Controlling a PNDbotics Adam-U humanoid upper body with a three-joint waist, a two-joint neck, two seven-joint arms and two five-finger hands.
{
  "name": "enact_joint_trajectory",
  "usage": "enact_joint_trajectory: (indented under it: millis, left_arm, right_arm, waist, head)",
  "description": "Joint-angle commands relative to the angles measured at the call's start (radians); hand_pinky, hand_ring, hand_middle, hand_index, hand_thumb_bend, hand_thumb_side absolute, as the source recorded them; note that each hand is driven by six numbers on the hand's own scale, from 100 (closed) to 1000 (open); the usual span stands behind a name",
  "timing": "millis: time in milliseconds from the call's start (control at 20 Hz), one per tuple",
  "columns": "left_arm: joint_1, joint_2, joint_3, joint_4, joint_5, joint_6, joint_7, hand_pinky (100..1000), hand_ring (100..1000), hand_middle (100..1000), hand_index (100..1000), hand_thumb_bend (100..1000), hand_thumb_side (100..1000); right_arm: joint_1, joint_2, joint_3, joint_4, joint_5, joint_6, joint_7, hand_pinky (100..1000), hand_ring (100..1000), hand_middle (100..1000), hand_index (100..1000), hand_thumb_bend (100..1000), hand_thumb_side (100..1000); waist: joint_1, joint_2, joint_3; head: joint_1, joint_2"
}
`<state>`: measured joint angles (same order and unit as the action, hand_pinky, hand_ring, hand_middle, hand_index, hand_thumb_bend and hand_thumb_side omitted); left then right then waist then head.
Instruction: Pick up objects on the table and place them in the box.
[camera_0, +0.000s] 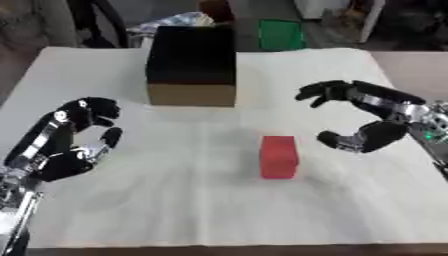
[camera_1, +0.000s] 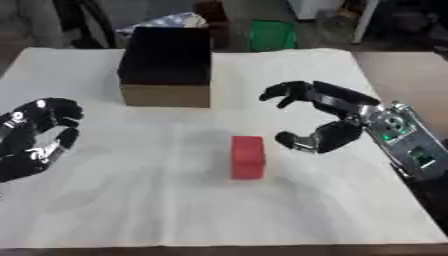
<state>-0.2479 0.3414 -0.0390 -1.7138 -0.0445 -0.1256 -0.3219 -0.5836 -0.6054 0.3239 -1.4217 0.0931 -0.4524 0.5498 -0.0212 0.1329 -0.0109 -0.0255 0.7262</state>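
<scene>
A red block (camera_0: 279, 157) lies on the white table sheet (camera_0: 219, 210), a little right of centre. The open-topped box (camera_0: 192, 65), dark inside with tan cardboard sides, stands at the far middle of the table. My right hand (camera_1: 325, 117) hovers just right of the red block, fingers spread above and thumb below, open and holding nothing. It does not touch the block. My left hand (camera_0: 74, 137) rests at the left side of the table, fingers loosely curved, with nothing in it.
Beyond the table's far edge lie a green item (camera_0: 281, 34) and some crumpled shiny material (camera_0: 171, 22). The white sheet's right edge runs close to my right forearm (camera_1: 407, 142).
</scene>
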Motion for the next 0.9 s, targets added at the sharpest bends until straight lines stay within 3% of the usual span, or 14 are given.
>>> enact_joint_trajectory:
  millis: [50, 550, 900]
  left_arm:
    - [-0.009, 0.005, 0.001, -0.016, 0.006, -0.002, -0.005, 743, 758, 700, 802, 320, 363]
    - [-0.008, 0.002, 0.001, -0.006, 0.002, -0.001, -0.010, 743, 759, 702, 803, 316, 374]
    - [-0.006, 0.001, 0.001, 0.000, -0.002, 0.000, -0.011, 743, 759, 702, 803, 313, 380]
  right_arm:
    - [-0.031, 0.005, 0.000, 0.023, 0.035, -0.020, -0.004, 820, 1000, 868, 935, 300, 519]
    - [-0.051, 0.054, 0.031, 0.041, 0.102, -0.050, 0.008, 819, 1000, 864, 934, 326, 545]
    - [-0.052, 0.078, 0.044, 0.051, 0.191, -0.068, 0.020, 814, 1000, 861, 927, 439, 555]
  waist:
    - [0.002, -0.013, 0.002]
    - [0.001, -0.016, 0.004]
    - [-0.001, -0.015, 0.006]
  head:
    - [-0.005, 0.002]
    - [-0.008, 0.006]
    - [-0.008, 0.010]
